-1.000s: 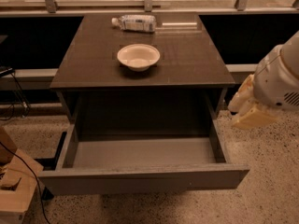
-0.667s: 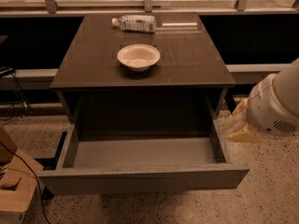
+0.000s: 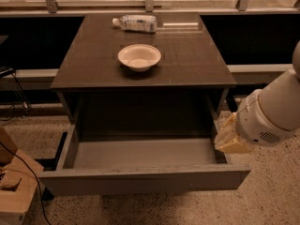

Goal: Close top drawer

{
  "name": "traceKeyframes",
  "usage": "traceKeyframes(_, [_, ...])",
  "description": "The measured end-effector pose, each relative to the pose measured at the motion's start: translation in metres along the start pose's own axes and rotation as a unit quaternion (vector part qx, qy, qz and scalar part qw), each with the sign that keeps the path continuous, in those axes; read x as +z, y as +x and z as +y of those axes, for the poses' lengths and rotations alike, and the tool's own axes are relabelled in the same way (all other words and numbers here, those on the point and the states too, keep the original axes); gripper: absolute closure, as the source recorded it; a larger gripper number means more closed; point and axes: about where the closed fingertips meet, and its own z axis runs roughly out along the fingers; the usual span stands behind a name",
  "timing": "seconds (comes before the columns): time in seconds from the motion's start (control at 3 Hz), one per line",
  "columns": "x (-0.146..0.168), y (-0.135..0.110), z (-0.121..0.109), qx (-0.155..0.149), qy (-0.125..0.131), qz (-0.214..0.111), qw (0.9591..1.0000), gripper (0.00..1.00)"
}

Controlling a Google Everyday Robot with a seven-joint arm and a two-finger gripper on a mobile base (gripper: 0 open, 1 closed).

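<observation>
A speckled stone floor runs under a dark bench that stands against a low glazed wall. In the single camera view, a pale bowl sits near the middle of the bench top and a plastic bottle lies on its side toward the back edge. A wooden box stands on the floor at the lower left.

The top drawer is pulled far out from under the bench top. Its wide, plain front faces the camera and the grey inside is open to view. My hand hangs at the drawer's right side, just beside the right wall near the front corner, below the white arm housing. The hand is closed, but I cannot tell whether it touches the wall.

I judge the drawer to be stiff and boxy, and fairly light since I see nothing inside it. It should slide on its runners rather than need lifting. The front has no handle, so there is nothing to grip. I would press flat against the front face near its middle so the drawer runs straight. A push at one corner could skew it and make it bind.
</observation>
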Motion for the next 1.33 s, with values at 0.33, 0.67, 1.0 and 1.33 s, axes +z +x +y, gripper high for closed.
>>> traceKeyframes(0.33, [0.034,0.010,0.019,0.004,-0.043,-0.005,0.9991,1.00])
traceKeyframes(0.67, [0.073,0.025,0.042,0.018,-0.079,-0.010,0.9966,1.00])
traceKeyframes(1.0, [0.108,0.037,0.055,0.033,-0.097,-0.023,0.9945,1.00])
traceKeyframes(1.33, [0.143,0.040,0.043,0.029,-0.076,-0.055,0.9952,1.00])
